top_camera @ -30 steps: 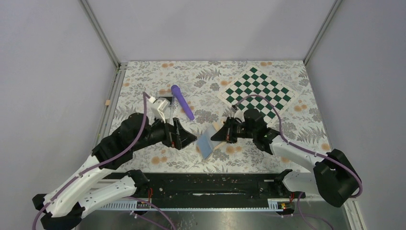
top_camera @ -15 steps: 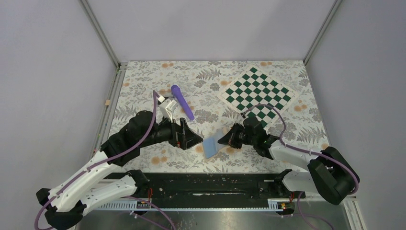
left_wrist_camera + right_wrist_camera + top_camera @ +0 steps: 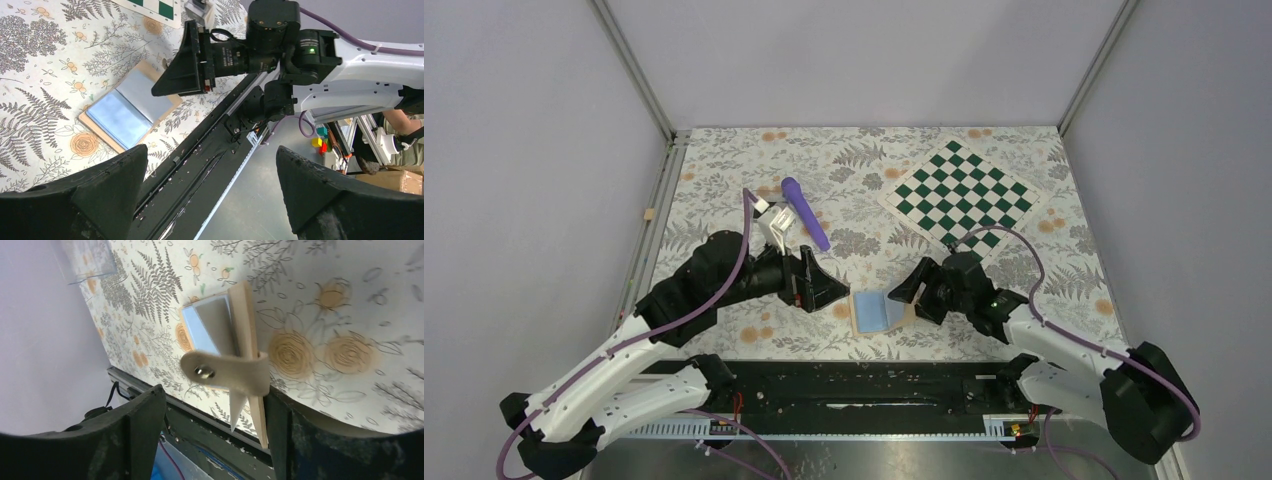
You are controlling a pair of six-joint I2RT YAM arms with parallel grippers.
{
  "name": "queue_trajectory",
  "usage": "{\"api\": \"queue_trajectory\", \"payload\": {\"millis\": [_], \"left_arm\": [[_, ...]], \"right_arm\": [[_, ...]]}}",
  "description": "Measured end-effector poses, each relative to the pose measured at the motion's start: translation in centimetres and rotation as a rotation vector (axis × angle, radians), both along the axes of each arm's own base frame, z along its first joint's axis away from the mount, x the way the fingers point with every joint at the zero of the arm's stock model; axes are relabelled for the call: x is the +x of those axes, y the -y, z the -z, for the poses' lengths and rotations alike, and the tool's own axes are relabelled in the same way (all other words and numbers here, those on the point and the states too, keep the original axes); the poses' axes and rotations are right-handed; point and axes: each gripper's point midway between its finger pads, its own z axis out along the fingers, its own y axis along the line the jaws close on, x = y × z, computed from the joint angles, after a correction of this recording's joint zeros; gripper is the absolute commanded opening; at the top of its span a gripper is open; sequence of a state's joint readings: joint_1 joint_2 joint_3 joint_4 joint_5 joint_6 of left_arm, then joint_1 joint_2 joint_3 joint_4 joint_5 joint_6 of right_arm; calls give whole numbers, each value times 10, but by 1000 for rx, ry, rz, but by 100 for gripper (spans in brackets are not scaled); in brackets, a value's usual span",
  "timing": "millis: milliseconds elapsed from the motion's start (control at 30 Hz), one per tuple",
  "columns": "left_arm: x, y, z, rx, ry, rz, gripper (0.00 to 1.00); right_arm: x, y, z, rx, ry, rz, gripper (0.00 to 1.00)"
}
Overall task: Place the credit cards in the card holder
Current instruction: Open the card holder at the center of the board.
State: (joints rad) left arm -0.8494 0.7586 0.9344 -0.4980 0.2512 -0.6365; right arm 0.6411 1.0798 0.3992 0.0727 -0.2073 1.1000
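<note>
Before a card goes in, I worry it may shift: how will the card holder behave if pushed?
The card holder looks thin and light, lying open on the table, so it would probably slide. Its straight-edged panels look stiff, though the fold may let one half swing. Its snap strap curls loosely, so likely floppy.

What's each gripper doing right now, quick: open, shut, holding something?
Left gripper: open, holding nothing.
Right gripper: open, with the strap of the card holder between its fingers but not clamped.
</note>
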Motion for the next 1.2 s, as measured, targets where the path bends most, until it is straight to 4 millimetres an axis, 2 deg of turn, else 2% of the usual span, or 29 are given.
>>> {"api": "queue_trajectory", "payload": {"millis": [100, 233, 367, 467, 533, 633, 833, 1067, 1200], "left_arm": [[0, 0, 4, 6, -6, 0, 99], [0, 0, 7, 13, -12, -2, 99], [2, -2, 12, 27, -27, -24, 99], [6, -5, 22, 59, -58, -57, 99], [11, -6, 32, 91, -92, -86, 99], [19, -9, 51, 144, -157, -130, 99], [49, -28, 76, 201, -248, -265, 97], [96, -66, 112, 316, -340, -437, 91], [122, -89, 126, 386, -366, -519, 87]], "right_arm": [[-6, 15, 0, -52, -4, 37, 85], [-10, 37, -4, -150, 22, 59, 86], [-5, 44, -21, -243, 70, 13, 75], [4, 38, -35, -276, 106, -45, 66], [9, 33, -36, -292, 109, -80, 59], [9, 23, -22, -306, 58, -137, 53], [0, 12, 20, -327, -100, -194, 54], [-3, 8, 32, -297, -154, -166, 54], [-6, 8, 39, -291, -167, -163, 54]]}}
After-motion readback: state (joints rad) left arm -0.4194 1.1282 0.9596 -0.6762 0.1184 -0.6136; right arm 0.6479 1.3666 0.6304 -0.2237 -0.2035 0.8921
